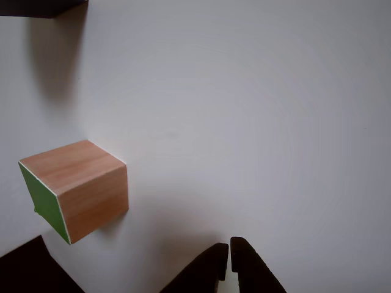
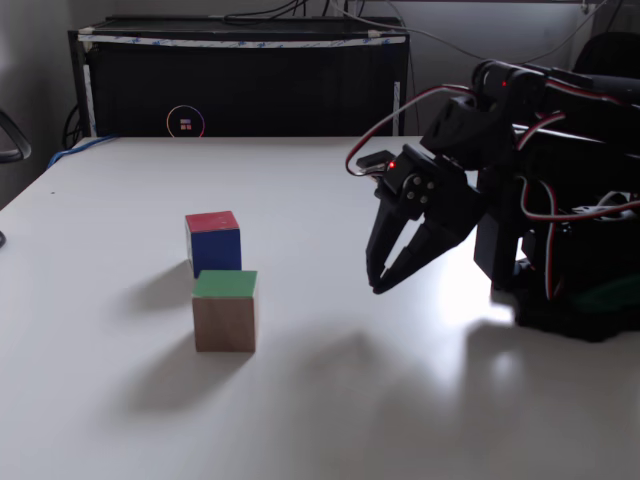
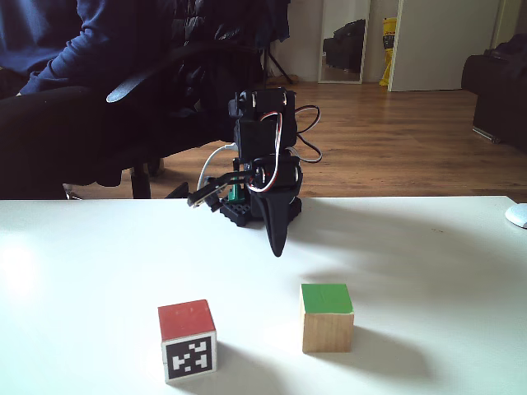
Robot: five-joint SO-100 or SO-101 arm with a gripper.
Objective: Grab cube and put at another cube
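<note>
gripper fingers nearly together, holding nothing, hovering above the table right of centre in a fixed view, cube green face up, centre-left, just before another cube

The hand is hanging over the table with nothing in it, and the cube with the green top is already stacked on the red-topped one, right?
Not stacked. In both fixed views the green-topped cube sits on the table beside the red-topped cube, with a gap between them in the fixed view facing the arm. The hand does hang above the table with nothing in it.
</note>
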